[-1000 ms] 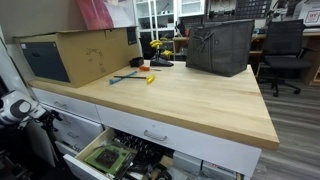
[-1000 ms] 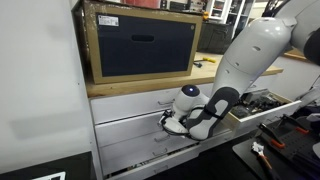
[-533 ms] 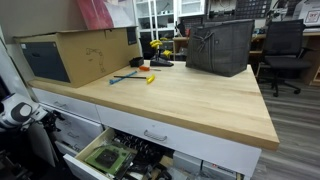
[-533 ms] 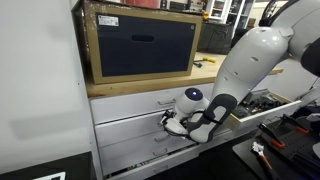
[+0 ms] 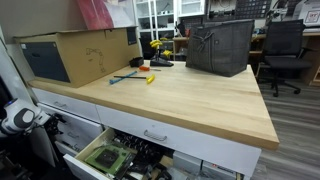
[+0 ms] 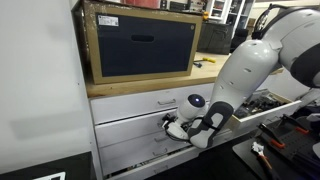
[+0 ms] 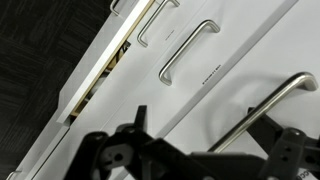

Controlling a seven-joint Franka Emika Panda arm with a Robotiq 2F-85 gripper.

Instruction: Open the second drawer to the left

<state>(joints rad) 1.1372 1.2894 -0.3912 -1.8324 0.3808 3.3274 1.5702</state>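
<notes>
In an exterior view my gripper (image 6: 170, 124) is against the white drawer fronts under the cardboard box, at the second drawer (image 6: 128, 128) below the shallow top one. In the wrist view my black fingers (image 7: 215, 140) stand wide apart, open, with that drawer's silver bar handle (image 7: 275, 100) running down between them. I cannot tell whether a finger touches the bar. The drawer front (image 7: 262, 55) looks closed. In an exterior view the gripper (image 5: 20, 118) shows only at the left edge, beside the drawer column.
A wooden bench top (image 5: 180, 95) carries a cardboard box (image 5: 70, 55) and a black bag (image 5: 220, 45). A lower drawer with green circuit boards (image 5: 102, 156) is open. It also holds dark parts. A farther drawer front stands ajar (image 7: 100, 80).
The gripper has shifted slightly by the drawer fronts. The drawers have not visibly moved.
</notes>
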